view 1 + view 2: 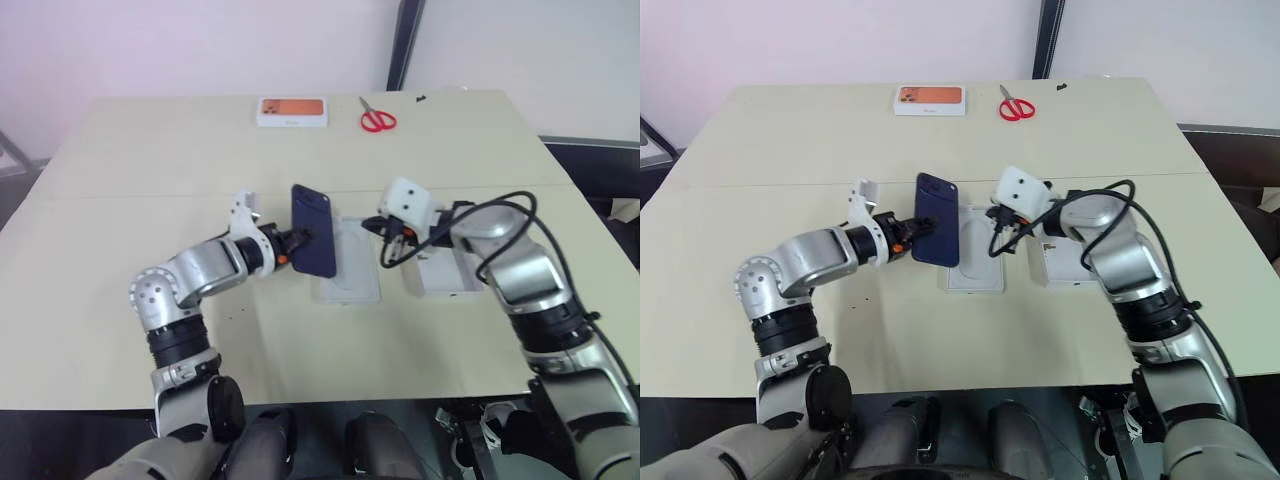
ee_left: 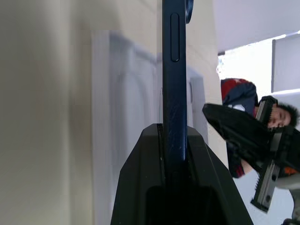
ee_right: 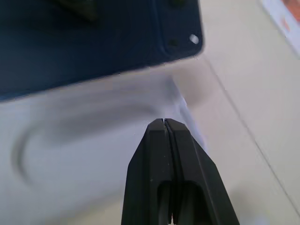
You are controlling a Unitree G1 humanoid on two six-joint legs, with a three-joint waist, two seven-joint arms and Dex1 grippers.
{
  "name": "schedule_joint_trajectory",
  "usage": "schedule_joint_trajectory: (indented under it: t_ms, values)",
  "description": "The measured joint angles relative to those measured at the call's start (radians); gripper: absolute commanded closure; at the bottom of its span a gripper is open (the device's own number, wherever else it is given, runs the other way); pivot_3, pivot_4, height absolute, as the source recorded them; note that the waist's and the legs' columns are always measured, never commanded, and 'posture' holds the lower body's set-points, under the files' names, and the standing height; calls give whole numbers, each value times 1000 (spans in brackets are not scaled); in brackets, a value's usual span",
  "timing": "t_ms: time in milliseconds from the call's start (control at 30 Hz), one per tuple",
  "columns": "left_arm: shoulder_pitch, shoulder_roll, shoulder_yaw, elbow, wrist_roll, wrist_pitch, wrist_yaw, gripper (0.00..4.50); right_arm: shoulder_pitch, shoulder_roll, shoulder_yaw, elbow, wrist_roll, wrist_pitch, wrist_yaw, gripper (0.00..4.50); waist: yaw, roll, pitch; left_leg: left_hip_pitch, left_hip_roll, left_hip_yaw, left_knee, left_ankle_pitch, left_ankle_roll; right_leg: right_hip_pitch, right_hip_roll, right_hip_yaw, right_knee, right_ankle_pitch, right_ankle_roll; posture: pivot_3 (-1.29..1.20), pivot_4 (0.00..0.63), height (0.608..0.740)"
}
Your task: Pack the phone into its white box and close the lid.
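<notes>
My left gripper (image 1: 299,239) is shut on one long edge of the dark navy phone (image 1: 314,229) and holds it upright on edge above the table, camera cluster at the far top corner. In the left wrist view the fingers (image 2: 140,178) clamp the phone (image 2: 174,70) edge-on. Just to the right of the phone lies a flat white insert (image 1: 350,265) with a rounded outline. My right gripper (image 3: 164,123) is shut and empty, close beside the phone's back (image 3: 84,42), over the insert. Under my right forearm sits a shallow white box piece (image 1: 447,277); I cannot tell whether it is the white box or the lid.
A white box with orange print (image 1: 292,111) and red scissors (image 1: 377,119) lie near the table's far edge. The beige table (image 1: 120,190) has bare surface to the left and in front. A person (image 2: 241,93) shows beyond the table in the left wrist view.
</notes>
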Motion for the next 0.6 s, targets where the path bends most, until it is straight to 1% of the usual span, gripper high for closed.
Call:
schedule_joint_trajectory:
  t_ms: [67,167,267,500,533,567,600]
  values:
    - [24,-5,-61,11,-22,-47,9,4390,26,-19,-8,-13,6,2,1,4500,3,0,0,0,0,0,1,0,0,0,0,0,0,0,0,0,150,740]
    - [31,-6,-121,14,-29,-97,8,4390,46,-42,-13,-44,16,3,1,4500,7,0,0,-1,0,0,2,0,0,1,0,0,0,0,0,0,150,740]
    - [32,-3,-164,26,-29,-141,-8,4390,73,-75,-17,-68,24,2,7,4500,13,0,0,-1,0,0,3,0,0,1,0,0,-1,0,0,0,150,740]
    - [31,19,-244,70,-1,-190,-64,4390,92,-102,-17,-71,40,-3,13,4500,25,0,0,-2,0,0,5,0,1,1,0,0,-1,0,0,0,150,740]
    - [31,21,-253,77,9,-199,-76,3982,92,-105,-17,-72,43,-8,13,4500,26,0,0,-2,0,0,6,0,1,1,0,0,-1,0,0,0,150,740]
    - [31,21,-260,84,21,-208,-92,3420,92,-108,-17,-74,44,-13,14,4500,27,0,0,-3,0,0,7,0,1,1,0,0,-1,0,0,0,150,740]
    - [31,21,-262,85,25,-210,-98,3171,92,-109,-17,-74,45,-15,14,4500,27,0,0,-3,0,0,8,0,1,1,0,0,-1,0,0,0,150,740]
